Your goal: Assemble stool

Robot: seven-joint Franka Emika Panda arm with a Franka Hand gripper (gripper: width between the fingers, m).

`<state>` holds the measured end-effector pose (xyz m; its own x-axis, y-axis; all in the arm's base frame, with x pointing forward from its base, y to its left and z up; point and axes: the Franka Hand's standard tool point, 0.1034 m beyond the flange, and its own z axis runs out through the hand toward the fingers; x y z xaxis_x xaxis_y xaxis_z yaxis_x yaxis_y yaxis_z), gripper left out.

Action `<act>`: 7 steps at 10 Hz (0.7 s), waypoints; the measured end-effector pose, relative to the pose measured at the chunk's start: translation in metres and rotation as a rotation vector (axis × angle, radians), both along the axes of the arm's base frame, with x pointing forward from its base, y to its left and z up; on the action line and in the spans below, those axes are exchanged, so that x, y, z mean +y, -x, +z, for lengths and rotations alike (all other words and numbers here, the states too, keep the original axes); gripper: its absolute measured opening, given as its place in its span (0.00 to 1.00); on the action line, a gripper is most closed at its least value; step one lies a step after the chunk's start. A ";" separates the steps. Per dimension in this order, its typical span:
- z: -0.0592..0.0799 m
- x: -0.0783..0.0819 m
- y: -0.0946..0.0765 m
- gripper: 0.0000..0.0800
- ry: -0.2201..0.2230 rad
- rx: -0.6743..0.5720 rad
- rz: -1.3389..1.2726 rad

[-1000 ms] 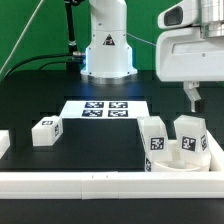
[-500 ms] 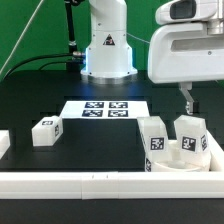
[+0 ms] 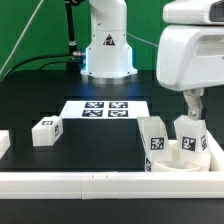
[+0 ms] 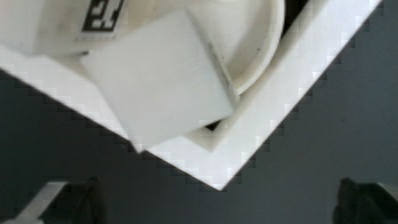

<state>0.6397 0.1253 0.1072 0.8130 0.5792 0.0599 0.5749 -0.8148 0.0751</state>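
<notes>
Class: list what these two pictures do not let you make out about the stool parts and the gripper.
- Seat disc, exterior view: partly covered by two legs and the rail in front.
- White piece at the exterior view's left edge: cut off, identity unclear.
- Leg's tag, wrist view: cropped by the edge, blurred.
- Gripper fingers, wrist view: dark, blurred, bases cut off.

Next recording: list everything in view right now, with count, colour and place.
table: one, black.
rail: one, white, along the table's near edge.
seat disc: one, white, in the rail's corner, exterior view's right.
upright legs: two, white, tagged, at the seat disc.
loose leg: one, white, tagged, exterior view's left.
marker board: one, white, mid-table.
cut-off piece: one, white, exterior view's left edge.
robot base: one, white, at the back.
gripper: one, open, empty, above the upright legs.
</notes>
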 end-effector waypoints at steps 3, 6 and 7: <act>0.003 -0.014 -0.001 0.81 0.034 -0.009 0.116; -0.009 -0.022 0.006 0.81 0.042 0.042 0.089; -0.019 -0.021 0.009 0.81 0.048 0.078 0.082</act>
